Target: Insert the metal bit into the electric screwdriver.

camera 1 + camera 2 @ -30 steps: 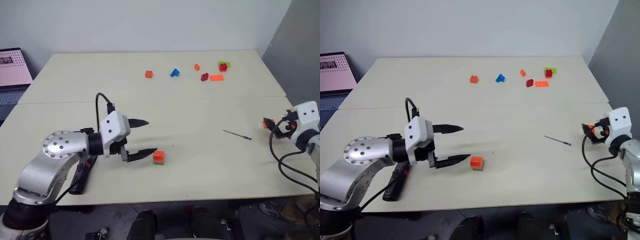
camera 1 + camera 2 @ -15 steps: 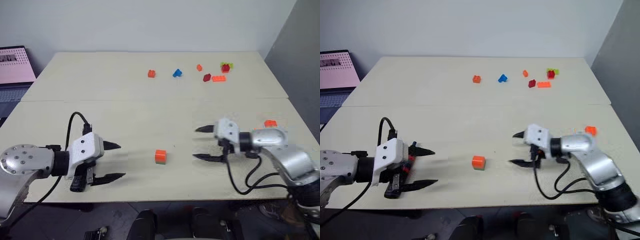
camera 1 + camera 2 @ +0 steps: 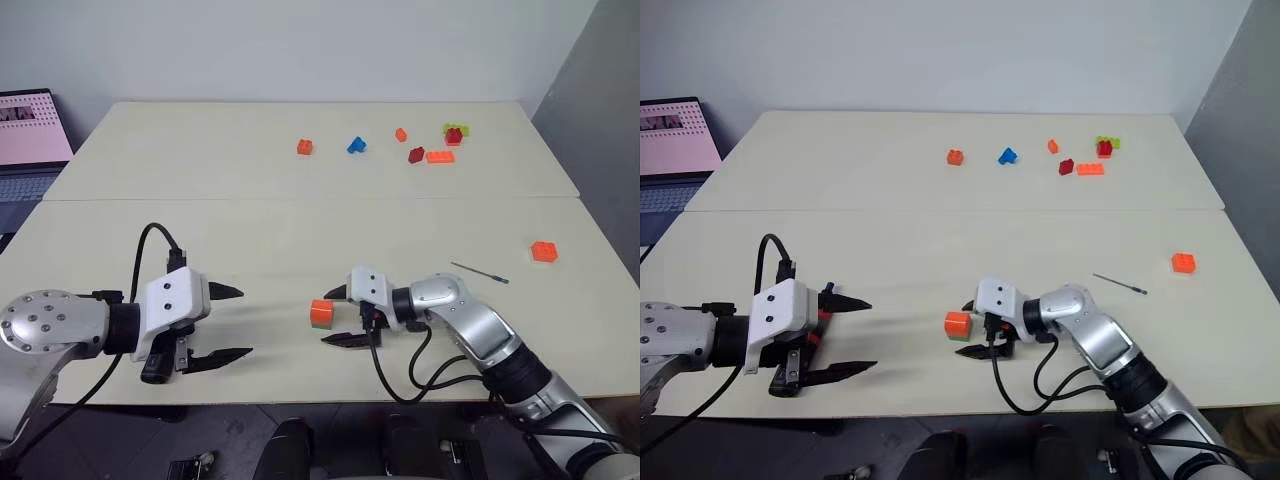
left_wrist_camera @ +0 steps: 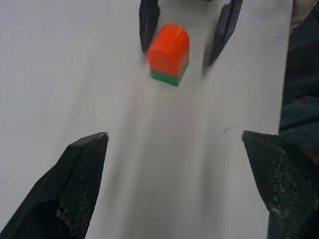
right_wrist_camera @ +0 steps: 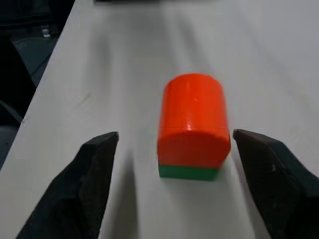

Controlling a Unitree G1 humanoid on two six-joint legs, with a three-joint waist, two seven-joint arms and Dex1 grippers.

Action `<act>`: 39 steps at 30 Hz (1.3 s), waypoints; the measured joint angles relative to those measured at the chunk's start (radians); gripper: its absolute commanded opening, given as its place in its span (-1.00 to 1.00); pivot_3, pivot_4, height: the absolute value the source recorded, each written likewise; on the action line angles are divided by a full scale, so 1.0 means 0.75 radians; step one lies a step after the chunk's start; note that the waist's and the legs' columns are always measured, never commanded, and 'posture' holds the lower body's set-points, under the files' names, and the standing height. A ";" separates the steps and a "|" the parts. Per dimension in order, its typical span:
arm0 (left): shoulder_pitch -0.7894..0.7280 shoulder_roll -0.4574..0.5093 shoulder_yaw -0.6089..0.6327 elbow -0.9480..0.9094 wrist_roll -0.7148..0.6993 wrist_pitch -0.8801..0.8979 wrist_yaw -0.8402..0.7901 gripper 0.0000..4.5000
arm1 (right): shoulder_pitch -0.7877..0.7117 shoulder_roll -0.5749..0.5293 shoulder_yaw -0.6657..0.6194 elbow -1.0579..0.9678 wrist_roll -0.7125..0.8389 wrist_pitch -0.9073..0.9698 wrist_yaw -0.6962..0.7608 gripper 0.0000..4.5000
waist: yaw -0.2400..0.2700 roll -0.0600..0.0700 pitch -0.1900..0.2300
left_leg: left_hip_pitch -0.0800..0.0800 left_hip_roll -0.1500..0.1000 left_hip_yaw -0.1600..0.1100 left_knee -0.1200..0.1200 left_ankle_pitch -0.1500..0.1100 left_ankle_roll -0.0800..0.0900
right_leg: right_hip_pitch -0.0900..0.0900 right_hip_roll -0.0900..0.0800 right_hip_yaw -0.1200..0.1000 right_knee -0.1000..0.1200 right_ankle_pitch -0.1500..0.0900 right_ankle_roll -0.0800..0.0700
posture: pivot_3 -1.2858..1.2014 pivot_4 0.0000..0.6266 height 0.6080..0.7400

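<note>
Metal bit (image 3: 479,271): lies untouched on the table (image 3: 250,220), right of centre.
Electric screwdriver (image 3: 800,352): under the open left gripper (image 3: 236,323).
Right gripper (image 3: 336,316): swung in from the table's right edge, jaws spread around an orange-and-green block (image 3: 320,313), well past the bit.

**Camera setup: head stereo pair plus two wrist cams**

Both eye views look forward and down from the head over the whole table (image 3: 300,240), far back, nearly identical framing. Left wrist view sits low, looking along the left gripper (image 4: 174,144) across the tabletop. Right wrist view is very close in. Both wrist views share the orange block (image 5: 193,124), seen from opposite sides.
</note>
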 measured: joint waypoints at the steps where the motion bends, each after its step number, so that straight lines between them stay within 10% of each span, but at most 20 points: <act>1: -0.001 -0.001 -0.001 0.000 0.000 0.000 0.000 1.00 | 0.000 0.002 -0.001 0.004 -0.007 -0.004 -0.007 0.39 | 0.000 0.000 0.000 | 0.000 0.000 0.000 0.000 0.000 0.000 | 0.000 0.000 0.000 0.000 0.000 0.000 | 0.03 -0.52 1.00; 7: -0.005 -0.009 -0.005 0.000 -0.007 -0.004 -0.004 1.00 | 0.013 0.021 -0.007 0.013 -0.028 -0.033 -0.019 -0.35 | 0.000 0.000 0.000 | 0.000 0.000 0.000 0.000 0.000 0.000 | 0.000 0.000 0.000 0.000 0.000 0.000 | 0.03 -0.52 1.00; 15: -0.073 -0.085 -0.054 -0.009 -0.045 -0.027 0.001 1.00 | 0.069 -0.015 -0.108 -0.032 -0.016 -0.058 -0.066 -0.35 | 0.005 0.000 0.000 | 0.000 -0.001 0.000 0.000 0.000 0.000 | 0.001 -0.001 0.000 0.000 0.000 0.000 | 0.03 -0.52 1.00; 39: -0.566 -0.470 -0.426 0.052 -0.067 -0.019 0.163 1.00 | 0.693 -0.370 -1.352 0.013 0.125 0.023 -0.533 -0.35 | -0.004 0.000 -0.001 | 0.004 -0.002 0.008 0.001 0.000 0.000 | 0.006 0.000 0.004 0.000 0.001 0.001 | 0.03 -0.52 1.00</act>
